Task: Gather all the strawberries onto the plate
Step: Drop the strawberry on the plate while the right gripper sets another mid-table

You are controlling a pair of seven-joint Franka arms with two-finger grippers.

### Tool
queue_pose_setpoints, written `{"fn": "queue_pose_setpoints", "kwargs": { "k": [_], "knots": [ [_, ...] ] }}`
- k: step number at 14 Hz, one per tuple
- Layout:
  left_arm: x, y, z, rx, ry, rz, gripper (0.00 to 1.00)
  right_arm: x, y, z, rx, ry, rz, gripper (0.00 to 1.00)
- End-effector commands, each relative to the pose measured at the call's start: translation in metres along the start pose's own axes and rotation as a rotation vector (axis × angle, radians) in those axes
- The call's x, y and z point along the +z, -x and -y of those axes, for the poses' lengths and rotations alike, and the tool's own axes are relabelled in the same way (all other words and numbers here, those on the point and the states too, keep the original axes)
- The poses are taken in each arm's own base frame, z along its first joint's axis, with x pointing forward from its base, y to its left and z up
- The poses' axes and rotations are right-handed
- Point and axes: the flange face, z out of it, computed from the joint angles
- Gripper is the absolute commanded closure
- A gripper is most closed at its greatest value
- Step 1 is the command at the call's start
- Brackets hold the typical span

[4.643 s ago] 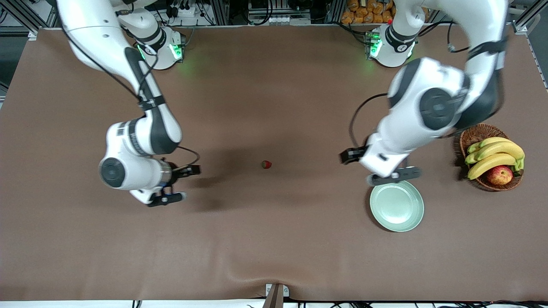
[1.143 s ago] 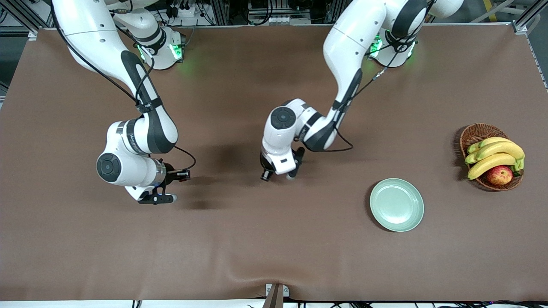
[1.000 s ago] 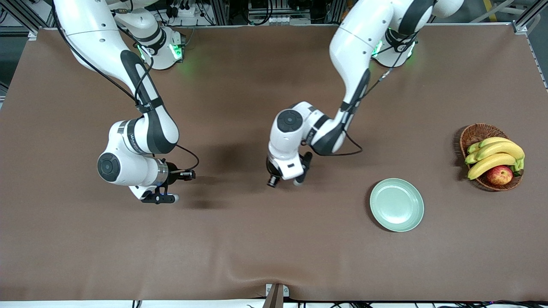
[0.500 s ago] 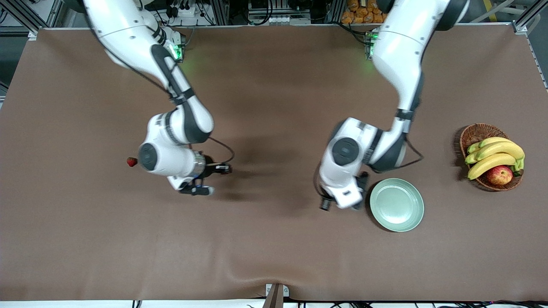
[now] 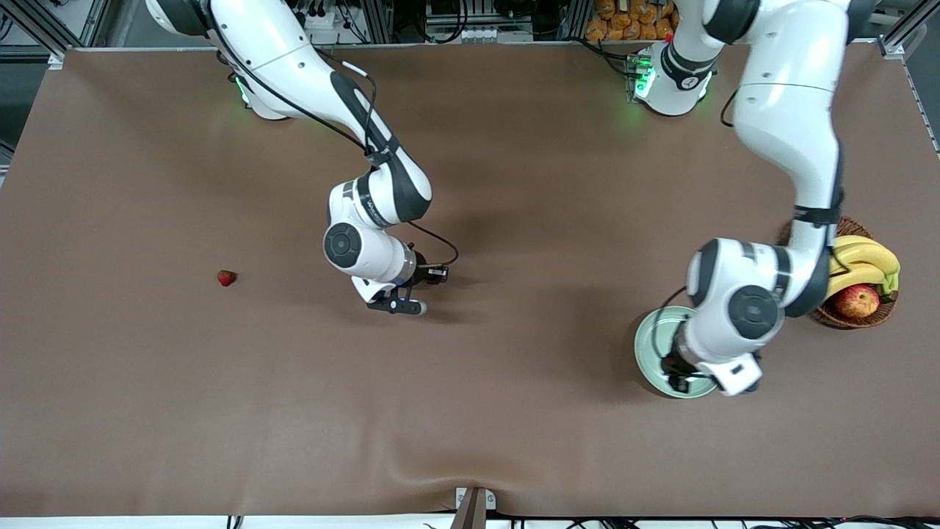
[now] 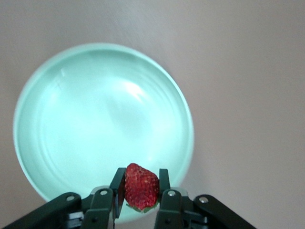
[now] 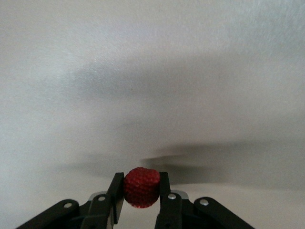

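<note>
My left gripper [image 6: 141, 179] is shut on a red strawberry [image 6: 141, 187] and holds it over the rim of the pale mint-green plate [image 6: 102, 129]. In the front view the left gripper [image 5: 677, 375] hangs over the plate [image 5: 646, 345], which the arm partly hides. My right gripper [image 7: 141, 183] is shut on a second strawberry [image 7: 141, 187] above bare table; in the front view it [image 5: 396, 305] is over the table's middle. A third strawberry [image 5: 227, 278] lies on the table toward the right arm's end.
A brown wicker basket [image 5: 852, 319] with bananas [image 5: 870, 257] and an apple [image 5: 855, 300] stands beside the plate at the left arm's end, partly under the left arm. A brown cloth [image 5: 470, 411] covers the table.
The left gripper moved from beside the plate to over it. The right arm swung toward the table's middle, away from the third strawberry, which has not moved.
</note>
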Motion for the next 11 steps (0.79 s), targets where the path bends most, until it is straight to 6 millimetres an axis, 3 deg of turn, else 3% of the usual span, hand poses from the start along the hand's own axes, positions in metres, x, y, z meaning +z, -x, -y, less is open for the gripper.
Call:
{"fn": "queue_pose_setpoints", "kwargs": {
  "k": [1,4,5,8,9,10,11],
  "knots": [
    [-0.001,-0.009,0.024,0.028,-0.04,0.033,1.0,0.001,-0.007,0.005,0.074,-0.017,-0.003,0.47],
    [0.009,-0.029,0.043,0.012,-0.075,0.07,1.0,-0.013,-0.022,-0.007,0.074,-0.021,-0.021,0.1],
    [0.017,-0.034,0.049,0.004,-0.092,0.077,1.0,-0.025,-0.032,-0.017,0.092,-0.029,-0.027,0.03],
    [0.031,-0.042,0.056,-0.006,-0.116,0.082,1.0,-0.062,-0.055,-0.038,0.131,-0.059,-0.047,0.0],
    [0.034,-0.043,0.057,-0.016,-0.119,0.084,0.76,-0.076,-0.068,-0.057,0.125,-0.057,-0.046,0.0],
    [0.033,-0.046,0.057,-0.023,-0.118,0.082,0.01,-0.09,-0.08,-0.079,0.078,-0.045,-0.027,0.0],
    [0.031,-0.044,0.055,-0.024,-0.114,0.082,0.0,-0.107,-0.089,-0.098,0.027,-0.04,-0.007,0.0]
  ]
}}
